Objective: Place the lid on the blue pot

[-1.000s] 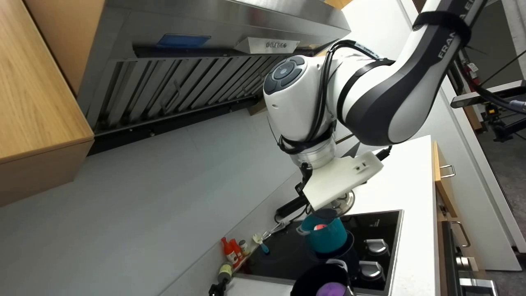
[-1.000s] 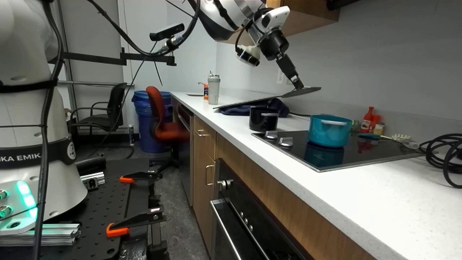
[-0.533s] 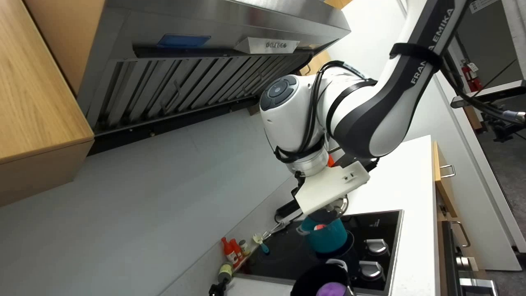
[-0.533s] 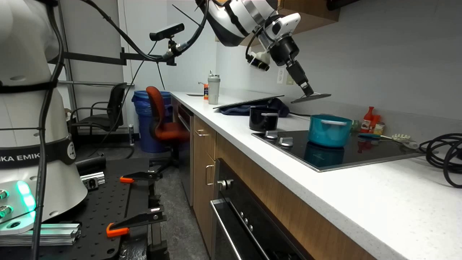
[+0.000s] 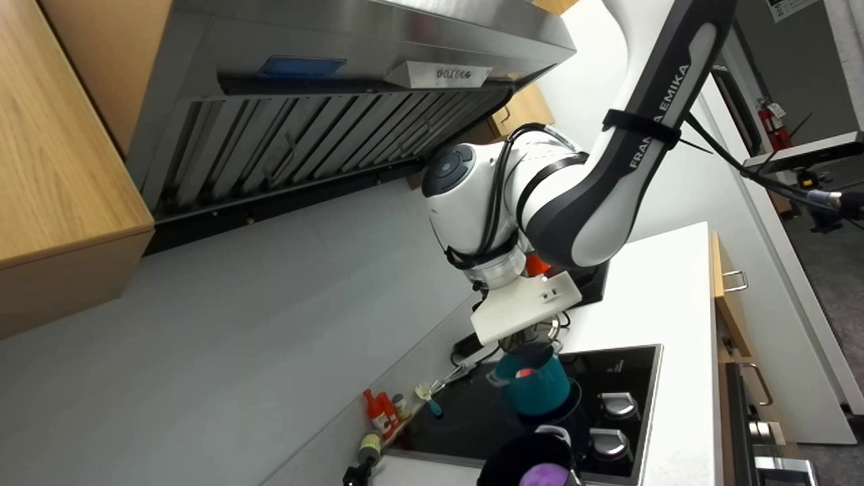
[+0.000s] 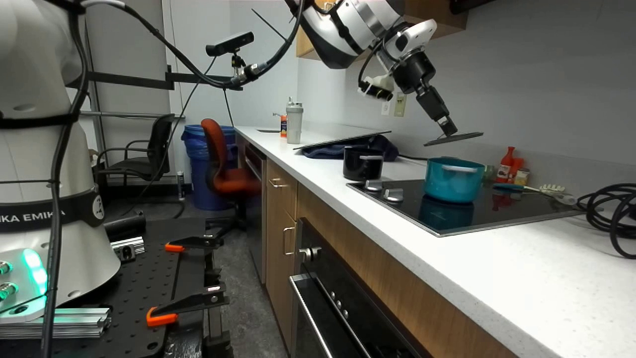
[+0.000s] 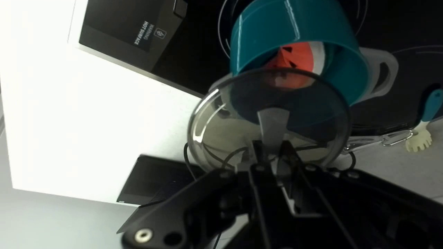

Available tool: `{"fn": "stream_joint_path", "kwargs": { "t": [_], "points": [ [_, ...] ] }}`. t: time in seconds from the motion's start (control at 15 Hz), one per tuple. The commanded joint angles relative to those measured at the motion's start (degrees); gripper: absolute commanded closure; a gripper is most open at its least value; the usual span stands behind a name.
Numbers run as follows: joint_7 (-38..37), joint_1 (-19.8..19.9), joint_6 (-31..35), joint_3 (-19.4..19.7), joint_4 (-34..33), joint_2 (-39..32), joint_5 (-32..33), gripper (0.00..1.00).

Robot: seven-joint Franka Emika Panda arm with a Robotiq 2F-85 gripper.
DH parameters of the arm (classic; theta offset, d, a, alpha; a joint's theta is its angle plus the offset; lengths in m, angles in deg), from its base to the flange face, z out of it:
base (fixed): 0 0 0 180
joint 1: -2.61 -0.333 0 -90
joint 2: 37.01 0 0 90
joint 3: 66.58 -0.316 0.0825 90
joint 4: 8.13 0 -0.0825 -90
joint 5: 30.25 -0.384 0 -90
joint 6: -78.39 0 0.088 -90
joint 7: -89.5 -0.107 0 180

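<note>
The blue pot (image 6: 454,181) is teal with light grey handles and stands open on the black stove; it also shows in an exterior view (image 5: 540,388) and the wrist view (image 7: 290,26). A red, white-edged thing (image 7: 297,58) lies inside it. The clear glass lid (image 7: 221,135) with a grey handle (image 7: 273,121) hangs from my gripper (image 7: 271,148), whose fingers are shut around the handle. In an exterior view the lid (image 6: 459,138) is slightly tilted, apart from the pot and above it. The white mount hides my fingers in an exterior view, where the lid (image 5: 533,334) partly shows.
A black pot (image 6: 362,164) stands beside the stove knobs (image 6: 393,195); a purple thing (image 5: 543,476) is in it. Red bottles (image 6: 505,166) and utensils (image 6: 534,189) lie along the wall. A range hood (image 5: 364,40) overhangs. A laptop (image 7: 155,180) and black cable (image 6: 611,209) are on the counter.
My gripper has carried the lid toward the space over the blue pot, rightward and slightly down in an exterior view. The lid has stayed in my grip. The pot has not moved.
</note>
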Motion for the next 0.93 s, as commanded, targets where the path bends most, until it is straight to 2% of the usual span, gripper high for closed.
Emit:
{"fn": "stream_joint_path", "kwargs": {
  "t": [0.0,0.87],
  "points": [
    [-2.2,-0.1,0.8,0.6,-4.2,-3.1,0.5,0.96],
    [-1.7,-0.6,0.4,0.8,-10.3,-8.8,-1.8,0.96]
  ]
}}
